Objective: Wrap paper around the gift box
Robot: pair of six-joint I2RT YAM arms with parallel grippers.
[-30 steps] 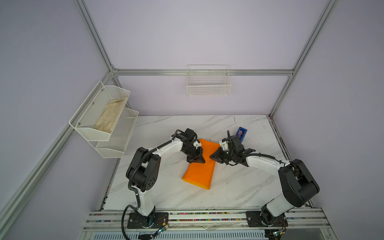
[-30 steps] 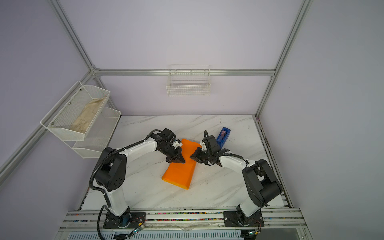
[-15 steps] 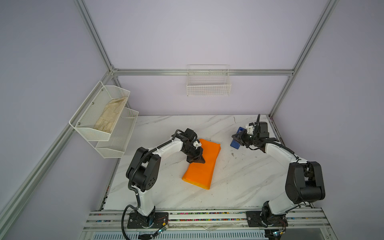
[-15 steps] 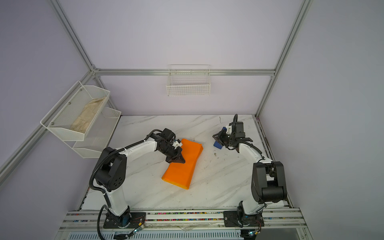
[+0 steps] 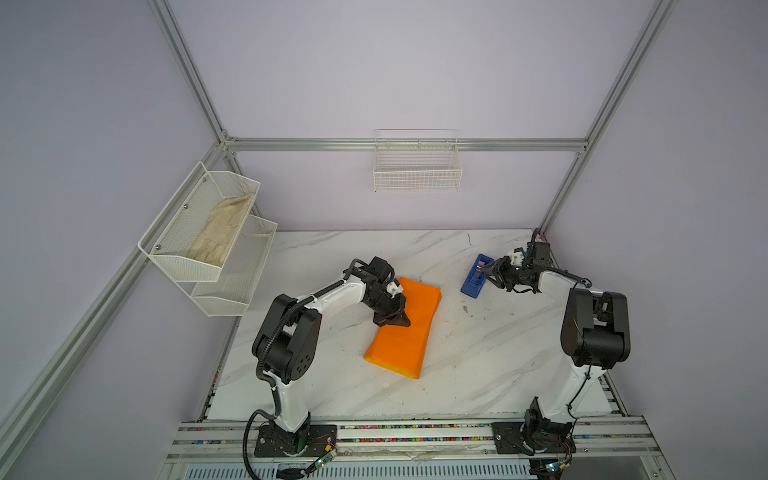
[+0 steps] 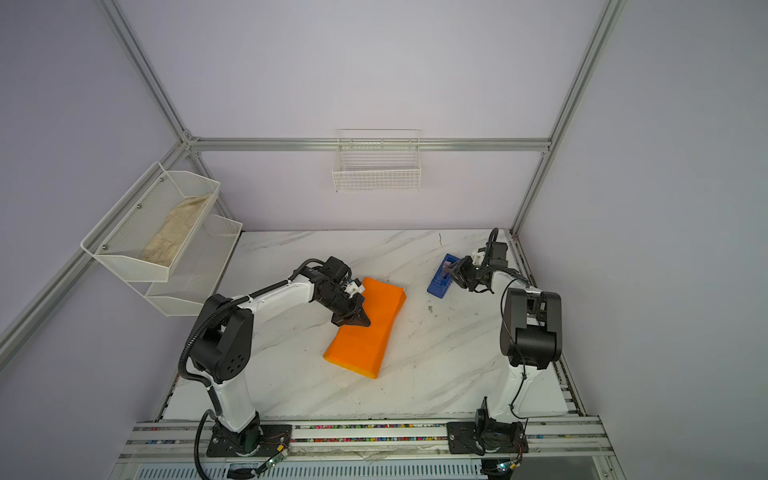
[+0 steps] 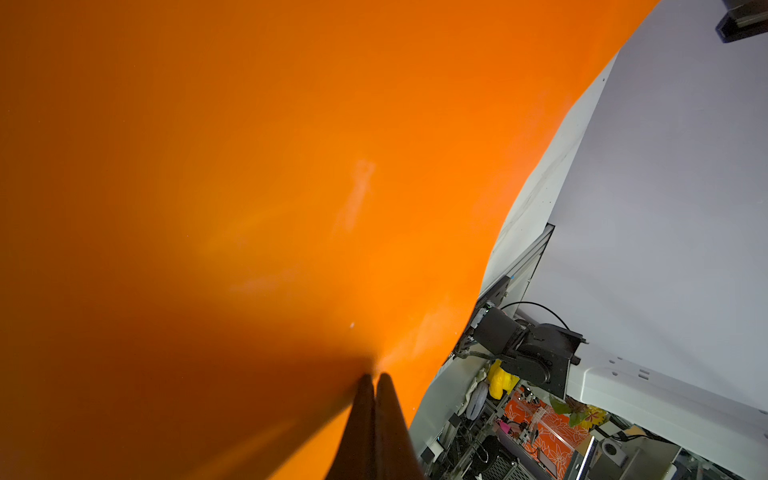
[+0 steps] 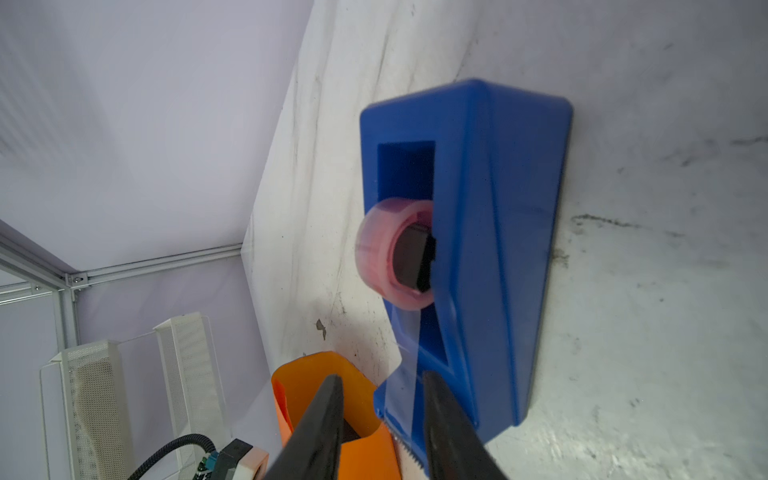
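Observation:
The orange paper (image 5: 401, 332) (image 6: 365, 336) lies folded as a long parcel in the middle of the marble table. The gift box is hidden inside it; only a dark patch (image 8: 351, 432) shows in the parcel's open end (image 8: 307, 382). My left gripper (image 5: 402, 322) (image 6: 361, 322) (image 7: 374, 376) is shut, its tips pressing on the top of the paper (image 7: 249, 166). At the back right, my right gripper (image 5: 488, 272) (image 6: 453, 272) (image 8: 382, 382) stands open at the blue tape dispenser (image 5: 473, 282) (image 8: 498, 208). Its jaws straddle the clear tape strip (image 8: 405, 374) near the cutter.
A pink-cored tape roll (image 8: 395, 257) sits in the dispenser. A two-tier white mesh shelf (image 5: 216, 249) holding a beige cloth hangs on the left wall. A wire basket (image 5: 417, 166) hangs on the back wall. The arm bases stand on the front rail (image 5: 415, 432).
My right gripper left the parcel's right edge, swung to the back right to the tape dispenser, and opened. The left gripper and the parcel stayed put.

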